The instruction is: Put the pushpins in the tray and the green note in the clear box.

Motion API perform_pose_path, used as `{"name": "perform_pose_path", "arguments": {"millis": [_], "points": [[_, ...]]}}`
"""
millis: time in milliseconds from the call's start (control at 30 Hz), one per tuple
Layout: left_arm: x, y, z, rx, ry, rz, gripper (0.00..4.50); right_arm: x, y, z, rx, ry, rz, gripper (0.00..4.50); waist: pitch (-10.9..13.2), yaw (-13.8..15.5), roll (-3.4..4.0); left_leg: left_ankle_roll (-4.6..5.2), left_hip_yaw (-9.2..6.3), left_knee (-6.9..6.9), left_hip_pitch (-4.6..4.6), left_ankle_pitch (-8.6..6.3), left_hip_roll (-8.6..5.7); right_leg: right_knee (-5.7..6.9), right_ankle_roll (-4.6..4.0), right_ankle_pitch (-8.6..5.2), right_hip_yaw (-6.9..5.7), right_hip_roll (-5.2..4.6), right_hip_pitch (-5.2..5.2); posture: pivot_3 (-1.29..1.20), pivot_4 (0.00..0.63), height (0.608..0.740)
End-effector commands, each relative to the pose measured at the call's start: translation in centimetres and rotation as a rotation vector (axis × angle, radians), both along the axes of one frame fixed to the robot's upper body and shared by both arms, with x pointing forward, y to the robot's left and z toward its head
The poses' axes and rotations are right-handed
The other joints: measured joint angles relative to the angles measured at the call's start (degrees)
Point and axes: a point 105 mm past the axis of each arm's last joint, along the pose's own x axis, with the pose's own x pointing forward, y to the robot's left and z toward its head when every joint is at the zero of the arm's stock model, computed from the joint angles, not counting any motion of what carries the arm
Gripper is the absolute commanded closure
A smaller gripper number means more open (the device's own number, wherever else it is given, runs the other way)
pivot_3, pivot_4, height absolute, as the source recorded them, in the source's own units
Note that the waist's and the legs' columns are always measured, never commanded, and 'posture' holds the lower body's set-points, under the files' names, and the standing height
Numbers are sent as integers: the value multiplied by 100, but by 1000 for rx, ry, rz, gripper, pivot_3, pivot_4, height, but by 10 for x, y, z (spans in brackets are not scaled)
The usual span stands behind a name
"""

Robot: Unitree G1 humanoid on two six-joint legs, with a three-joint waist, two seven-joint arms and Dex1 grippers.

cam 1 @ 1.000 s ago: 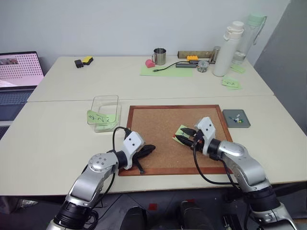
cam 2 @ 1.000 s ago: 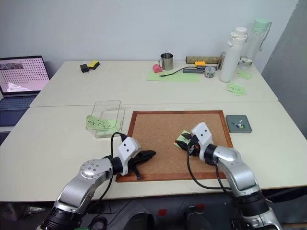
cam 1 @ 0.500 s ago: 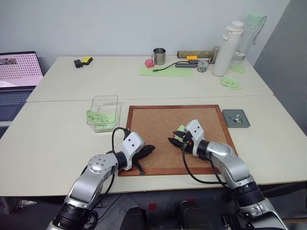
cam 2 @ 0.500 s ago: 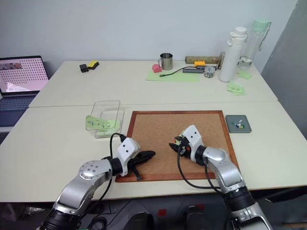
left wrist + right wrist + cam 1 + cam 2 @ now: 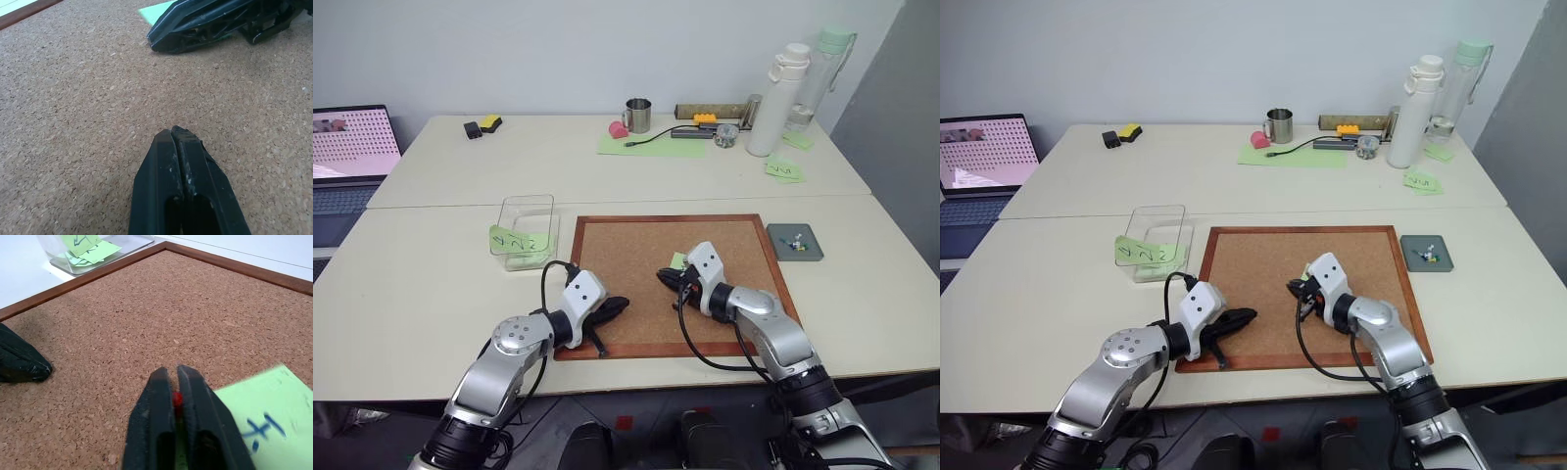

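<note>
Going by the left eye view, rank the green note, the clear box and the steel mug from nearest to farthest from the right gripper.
1. Green note, right at the right gripper, on the corkboard.
2. Clear box, off the corkboard's left edge.
3. Steel mug, at the table's far side.

One wood-framed corkboard (image 5: 671, 279), one clear plastic box (image 5: 527, 229), one small dark-grey square tray (image 5: 795, 241), one steel mug (image 5: 638, 115) and two tall bottles, one white (image 5: 776, 98) and one clear (image 5: 827, 69), stand on the pale surface (image 5: 440, 274). Two black two-fingered claws, left (image 5: 622, 304) and right (image 5: 663, 278), show.

Corkboard (image 5: 646, 264) up front — mug (image 5: 638, 115), perhaps bottles (image 5: 783, 98) behind.
</note>
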Motion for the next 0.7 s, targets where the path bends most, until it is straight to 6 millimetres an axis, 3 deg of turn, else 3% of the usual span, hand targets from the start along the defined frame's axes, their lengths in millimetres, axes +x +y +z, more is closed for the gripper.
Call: {"name": "perform_pose_path", "arguments": {"millis": [33,133,300,433,600,700], "points": [[-12,10,-30,64,130,24,4500,0,-4,5,28,1,-15,4494,0,2,0,0,0,0,0,0,0,0,0,0,0,0,0,0,150,740],[-12,10,-29,64,131,24,4500,1,-3,13,95,11,-26,4494,0,3,0,0,-1,0,0,0,0,0,0,0,-1,0,0,0,150,740],[-12,11,-29,65,133,27,4500,-5,1,54,358,46,-4,4494,2,2,1,0,-3,0,-3,0,1,0,0,0,0,0,0,0,150,740],[-12,11,-30,67,134,27,4500,-9,-4,75,452,60,1,4494,1,0,0,0,-6,-1,-4,0,4,0,0,0,0,0,-1,0,150,740],[-10,9,-29,66,131,23,4500,-11,-10,81,456,63,-13,4494,1,2,0,-1,-4,-1,-3,-1,2,-1,0,0,0,-2,-1,0,150,740],[-4,5,-18,6,123,36,4500,-13,-12,83,440,50,-6,4494,1,7,0,-1,-5,-1,-4,-1,2,-1,0,0,1,-2,-2,0,150,740]]}}
